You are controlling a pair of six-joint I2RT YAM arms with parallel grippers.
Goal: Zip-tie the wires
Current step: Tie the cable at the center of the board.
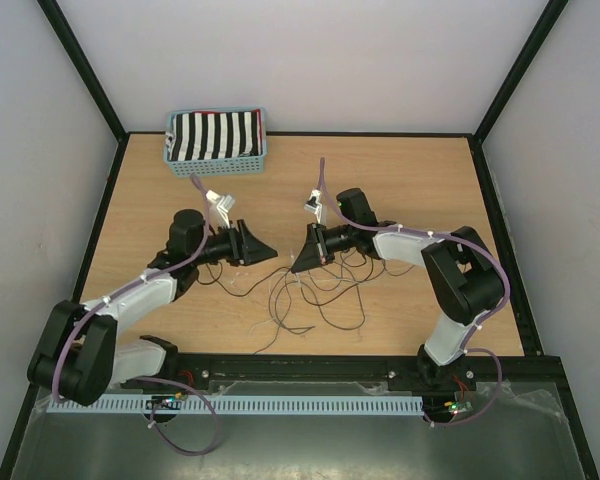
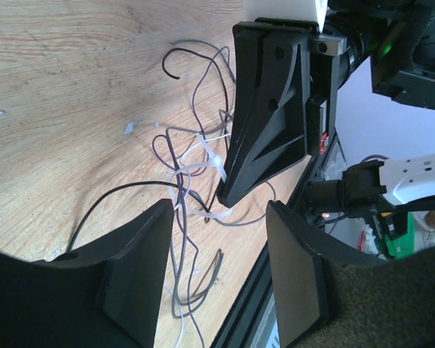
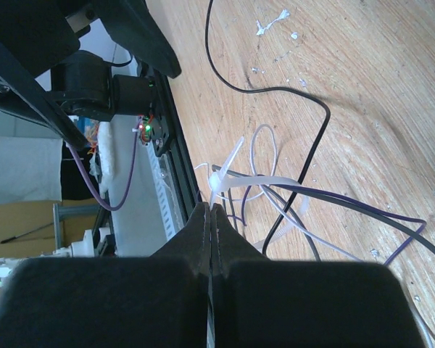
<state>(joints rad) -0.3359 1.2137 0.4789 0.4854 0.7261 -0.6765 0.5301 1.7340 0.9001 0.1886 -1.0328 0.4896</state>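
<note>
The left gripper (image 1: 261, 249) stands open and empty; the wires (image 1: 312, 296) lie in loose loops on the table (image 1: 410, 170), between and below both grippers. The right gripper (image 3: 209, 212) is pressed closed, its tip at a white zip tie (image 3: 216, 180); whether it pinches it is unclear.

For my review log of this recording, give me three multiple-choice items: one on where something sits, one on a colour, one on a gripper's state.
1. Where on the table is the basket?
A near right corner; B far left; C between the arms.
2. The cloth in it is:
A black-and-white striped; B plain red; C green.
3. The right gripper is:
A wide open; B out of view; C shut.

Answers:
1 B, it sits by the far left edge in the top view.
2 A, the stripes show inside its rim.
3 C, its jaws are pressed together in the right wrist view.
</note>
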